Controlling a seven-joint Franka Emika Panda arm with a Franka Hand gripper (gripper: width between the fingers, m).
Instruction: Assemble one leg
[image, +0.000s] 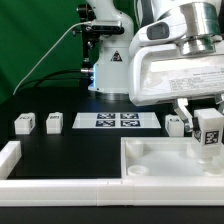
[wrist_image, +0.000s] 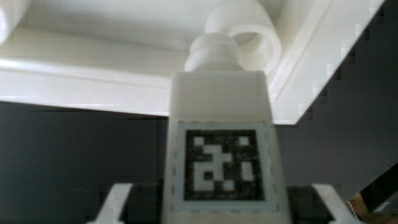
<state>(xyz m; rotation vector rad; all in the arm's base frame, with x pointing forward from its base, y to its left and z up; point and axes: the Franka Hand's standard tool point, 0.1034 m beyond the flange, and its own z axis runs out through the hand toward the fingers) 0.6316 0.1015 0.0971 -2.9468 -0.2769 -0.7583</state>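
My gripper (image: 205, 116) is shut on a leg (image: 209, 133), a small white block with a black-and-white marker, and holds it upright over the near right corner of the big white tray-like piece (image: 150, 160). In the wrist view the leg (wrist_image: 222, 120) runs from between my fingers (wrist_image: 121, 200) to a round corner socket (wrist_image: 244, 45), with its narrow end at the socket. Whether that end is seated I cannot tell. Two more legs (image: 22, 123) (image: 53, 122) stand at the exterior view's left, and another leg (image: 175, 125) stands just beside my gripper.
The marker board (image: 118, 121) lies flat at the back middle of the black table. A white L-shaped wall (image: 12, 155) borders the table at the exterior view's left and front. The arm's base (image: 105, 60) stands behind, before a green curtain.
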